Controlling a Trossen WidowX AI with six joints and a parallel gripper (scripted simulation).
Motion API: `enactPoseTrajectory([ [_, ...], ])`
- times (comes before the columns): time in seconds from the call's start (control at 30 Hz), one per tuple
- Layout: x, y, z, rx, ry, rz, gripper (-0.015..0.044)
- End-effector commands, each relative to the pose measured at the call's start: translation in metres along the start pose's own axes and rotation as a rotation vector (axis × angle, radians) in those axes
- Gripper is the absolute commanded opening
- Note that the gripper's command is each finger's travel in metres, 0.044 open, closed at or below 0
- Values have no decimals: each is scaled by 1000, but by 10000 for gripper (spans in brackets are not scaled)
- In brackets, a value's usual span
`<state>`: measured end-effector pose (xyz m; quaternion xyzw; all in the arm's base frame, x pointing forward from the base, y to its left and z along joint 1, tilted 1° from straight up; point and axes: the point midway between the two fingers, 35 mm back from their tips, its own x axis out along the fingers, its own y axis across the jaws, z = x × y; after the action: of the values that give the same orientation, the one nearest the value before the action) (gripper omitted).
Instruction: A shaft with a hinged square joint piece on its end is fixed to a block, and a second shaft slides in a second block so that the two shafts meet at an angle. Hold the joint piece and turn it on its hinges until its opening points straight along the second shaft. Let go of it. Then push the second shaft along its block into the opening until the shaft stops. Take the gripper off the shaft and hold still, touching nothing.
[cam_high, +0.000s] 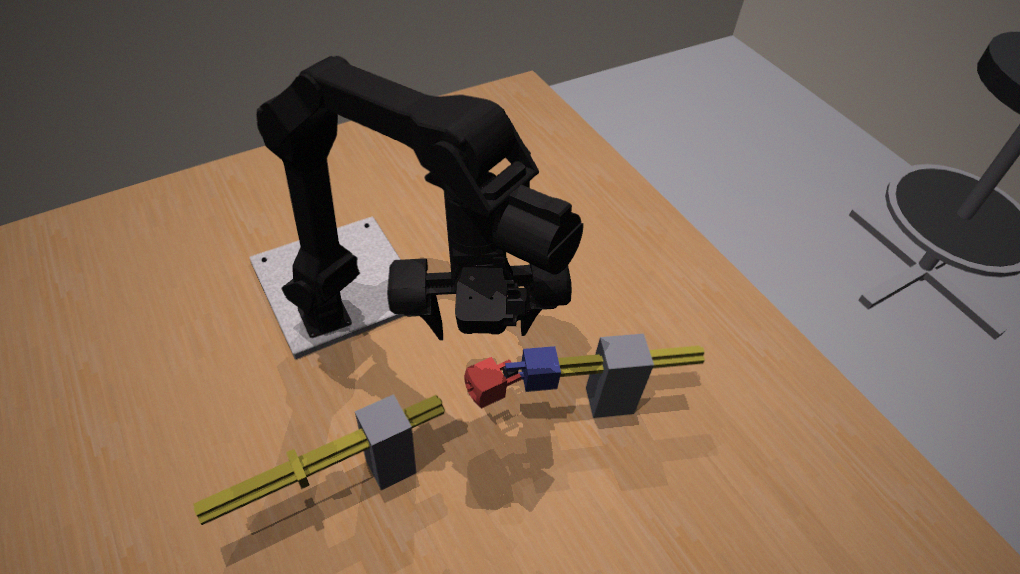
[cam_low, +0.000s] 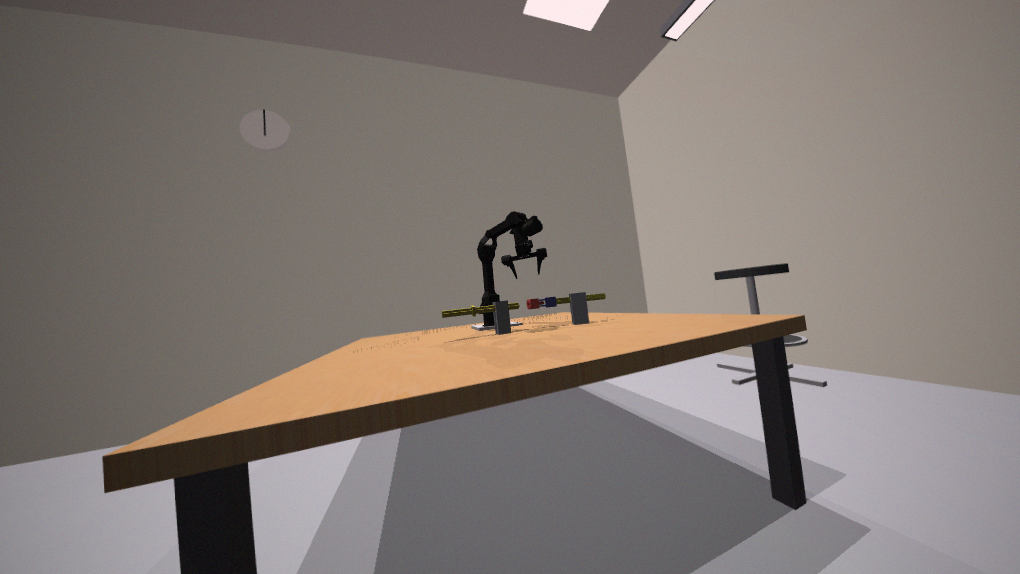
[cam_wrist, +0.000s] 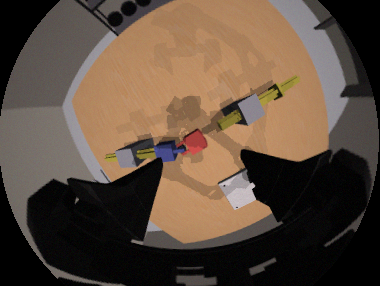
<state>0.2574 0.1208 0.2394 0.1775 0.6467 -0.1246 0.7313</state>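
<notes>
My end effector is open wide, its fingers spread with nothing between them; it hangs above the red joint piece, well apart from it and touching neither shaft. The red piece sits at the inner end of the first shaft assembly, joined by thin hinge arms to a blue piece; it is angled relative to the blue one and faces roughly towards the second shaft, though I cannot tell whether its opening lines up exactly. Behind the blue piece runs the yellow first shaft, passing through its upright grey block; opposite, the yellow second shaft passes through the other grey block, its inner end near the red piece but apart from it, outside the opening. A yellow crosspiece sits on the second shaft, on the outer side of its block and apart from it; both shafts run above the wooden worktop, on which the blocks stand. My arm rises from a pale base plate on the same worktop; beyond the worktop's edge a dark-seated stool stands on the floor, and a round clock hangs on the wall.
</notes>
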Motion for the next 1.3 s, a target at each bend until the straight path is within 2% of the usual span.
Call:
enactPoseTrajectory([
  [0.0, -11, -1, -1, -81, -6, 18, 440],
  [0.23, -11, -1, 0, -61, -10, 15, 440],
  [0.43, 2, -25, 29, 91, -8, -10, 282],
  [0.8, 31, -100, 87, 463, 2, -65, 0],
  [1.27, 61, -217, 117, 920, 23, -115, 0],
])
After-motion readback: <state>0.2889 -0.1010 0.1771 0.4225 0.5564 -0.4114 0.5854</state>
